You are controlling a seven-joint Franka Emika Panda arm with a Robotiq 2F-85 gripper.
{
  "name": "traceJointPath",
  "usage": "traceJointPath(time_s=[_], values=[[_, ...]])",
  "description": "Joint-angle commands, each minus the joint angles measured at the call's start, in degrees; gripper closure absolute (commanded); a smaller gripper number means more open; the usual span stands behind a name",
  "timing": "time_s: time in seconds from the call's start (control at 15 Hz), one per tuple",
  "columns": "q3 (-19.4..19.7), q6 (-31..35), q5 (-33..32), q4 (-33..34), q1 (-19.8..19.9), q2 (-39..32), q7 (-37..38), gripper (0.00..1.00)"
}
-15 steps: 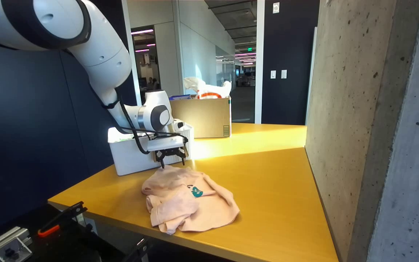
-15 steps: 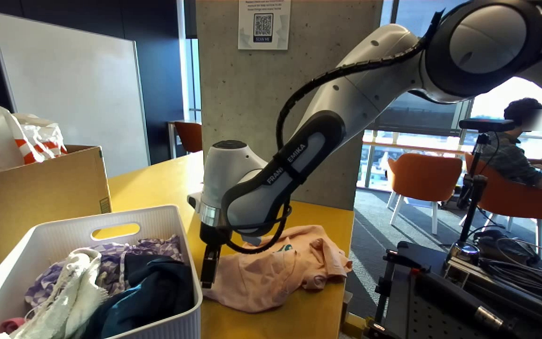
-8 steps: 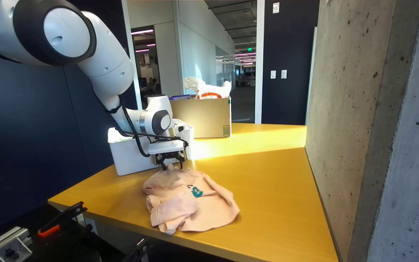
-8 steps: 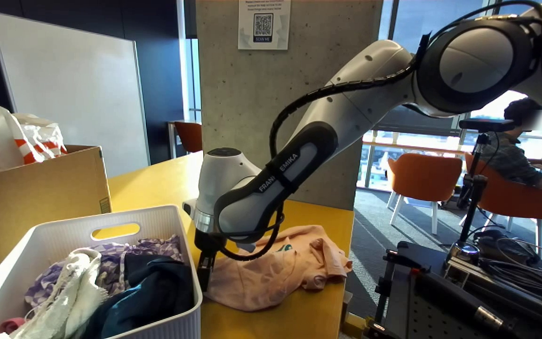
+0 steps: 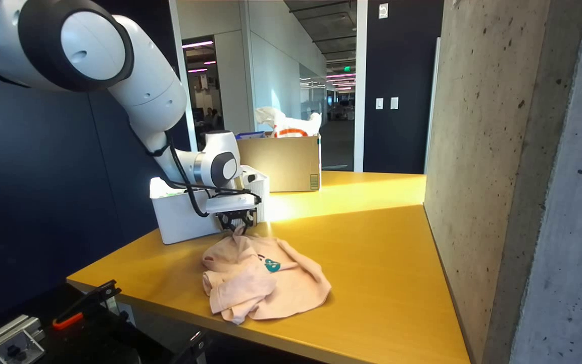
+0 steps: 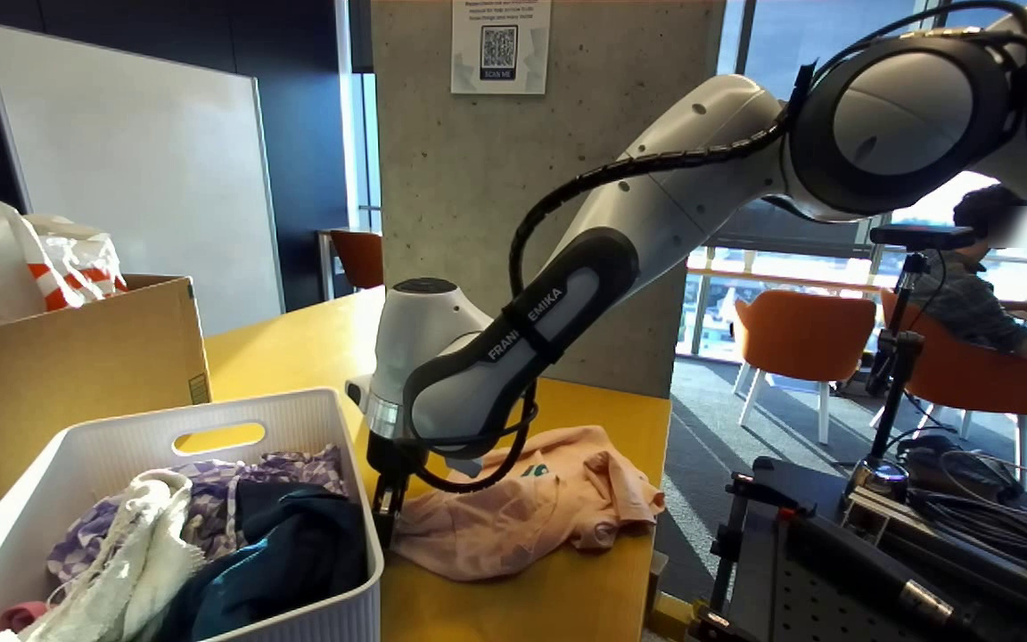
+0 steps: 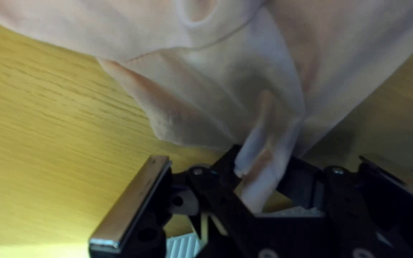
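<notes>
One printed peach shirt [image 5: 271,283] at lower centre in an exterior view, pinched by a bunched fold in the gripper [image 5: 239,230], probably because too limp to grip flat

Pink shirt [image 7: 228,71] cut off in wrist view, fold [image 7: 281,139] hiding part of the gripper [image 7: 264,168], white basket [image 6: 121,459] cropped at near left in an exterior view, seated person's face [image 6: 1010,225] blurred, teal print [image 5: 272,266] too small to tell
</notes>
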State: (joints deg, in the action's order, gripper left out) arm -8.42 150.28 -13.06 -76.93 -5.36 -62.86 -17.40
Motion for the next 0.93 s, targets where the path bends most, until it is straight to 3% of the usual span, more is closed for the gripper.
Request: traceJointPath(time_s=[0.0, 0.27, 0.47, 0.73, 0.87], values=[[0.06, 4.35, 1.60, -7.68, 1.12, 3.69, 0.57, 1.00], [0.82, 11.86, 1.76, -16.88, 3.05, 9.34, 3.24, 1.00], [1.99, 13.12, 1.41, -20.41, 3.09, 14.23, 4.83, 1.00], [4.50, 12.49, 1.20, -29.04, 0.81, 25.17, 9.37, 1.00], [8.10, 11.20, 0.56, -35.19, -1.66, 31.13, 14.37, 1.00]])
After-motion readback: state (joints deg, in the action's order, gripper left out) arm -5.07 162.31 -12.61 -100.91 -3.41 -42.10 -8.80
